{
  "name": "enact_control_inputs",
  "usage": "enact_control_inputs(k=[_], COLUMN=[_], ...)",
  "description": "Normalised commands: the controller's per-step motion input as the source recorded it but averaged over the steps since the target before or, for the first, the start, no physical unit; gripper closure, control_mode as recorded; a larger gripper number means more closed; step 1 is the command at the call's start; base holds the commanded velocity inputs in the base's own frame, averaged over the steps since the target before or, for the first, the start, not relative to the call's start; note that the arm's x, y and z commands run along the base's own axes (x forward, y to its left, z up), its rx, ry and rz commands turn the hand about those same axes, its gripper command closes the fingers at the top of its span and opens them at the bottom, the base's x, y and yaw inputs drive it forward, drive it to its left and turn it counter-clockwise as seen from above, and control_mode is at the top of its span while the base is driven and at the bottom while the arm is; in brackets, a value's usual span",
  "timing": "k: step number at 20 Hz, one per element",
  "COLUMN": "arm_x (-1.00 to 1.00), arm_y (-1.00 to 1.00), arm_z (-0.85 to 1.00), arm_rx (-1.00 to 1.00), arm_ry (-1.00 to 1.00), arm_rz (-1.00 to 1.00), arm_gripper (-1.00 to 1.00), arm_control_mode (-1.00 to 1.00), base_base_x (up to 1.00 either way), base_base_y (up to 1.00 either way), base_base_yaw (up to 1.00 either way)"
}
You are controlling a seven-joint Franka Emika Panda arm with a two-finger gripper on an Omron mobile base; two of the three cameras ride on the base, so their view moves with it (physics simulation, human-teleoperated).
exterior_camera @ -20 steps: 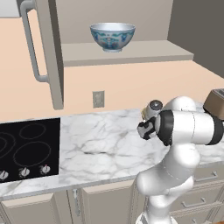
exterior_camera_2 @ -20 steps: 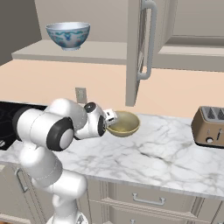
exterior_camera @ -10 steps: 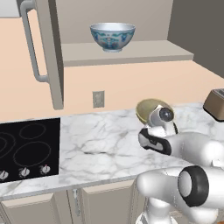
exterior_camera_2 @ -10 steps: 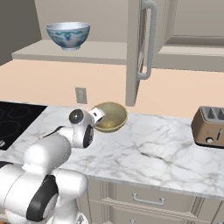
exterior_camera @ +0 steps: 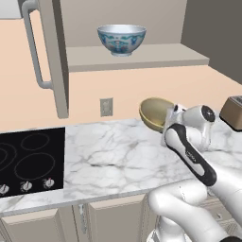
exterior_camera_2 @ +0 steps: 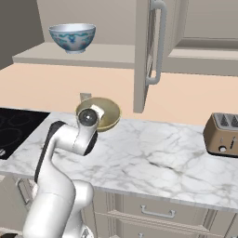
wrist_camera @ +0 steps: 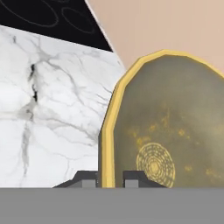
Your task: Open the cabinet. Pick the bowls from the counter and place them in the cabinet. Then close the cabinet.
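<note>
The yellowish-tan bowl [exterior_camera: 155,112] hangs tilted on its side just above the counter [exterior_camera: 113,156], near the back wall. My gripper [exterior_camera: 167,122] is shut on its rim. In the hand view the rim [wrist_camera: 107,144] runs between my two fingertips [wrist_camera: 85,179], with the bowl's speckled inside [wrist_camera: 170,131] to the right. The white bowl with the blue-green pattern [exterior_camera: 121,39] stands upright on the shelf of the open cabinet [exterior_camera: 142,56]. From the right base view the tan bowl [exterior_camera_2: 103,111] sits behind my wrist, below the patterned bowl [exterior_camera_2: 72,37].
The cabinet's left door [exterior_camera: 54,61] and right door [exterior_camera_2: 143,56] stand open with their bar handles outward. A black cooktop [exterior_camera: 28,160] lies left on the counter. A brown toaster [exterior_camera_2: 223,135] stands at the right. A wall outlet [exterior_camera: 106,107] is behind the bowl.
The arm has swung its elbow down and carried the tan bowl up off the counter and to the left, toward the cooktop. The bowl now tilts on its side. The patterned bowl has not moved.
</note>
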Motion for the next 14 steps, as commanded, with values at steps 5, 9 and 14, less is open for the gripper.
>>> enact_control_inputs(k=[5, 9, 14], arm_x=[-0.58, -0.64, -0.94], arm_y=[0.26, 0.25, 0.02], arm_z=[1.0, 0.93, 0.72], arm_rx=[-0.11, -0.19, -0.26], arm_ry=[0.15, 0.08, 0.0], arm_rz=[0.26, 0.18, 0.05], arm_gripper=[1.0, 1.0, 1.0], arm_control_mode=[-1.0, -1.0, -1.0], base_base_x=[0.0, 0.0, 0.0], base_base_y=[0.0, 0.0, 0.0], base_base_yaw=[0.0, 0.0, 0.0])
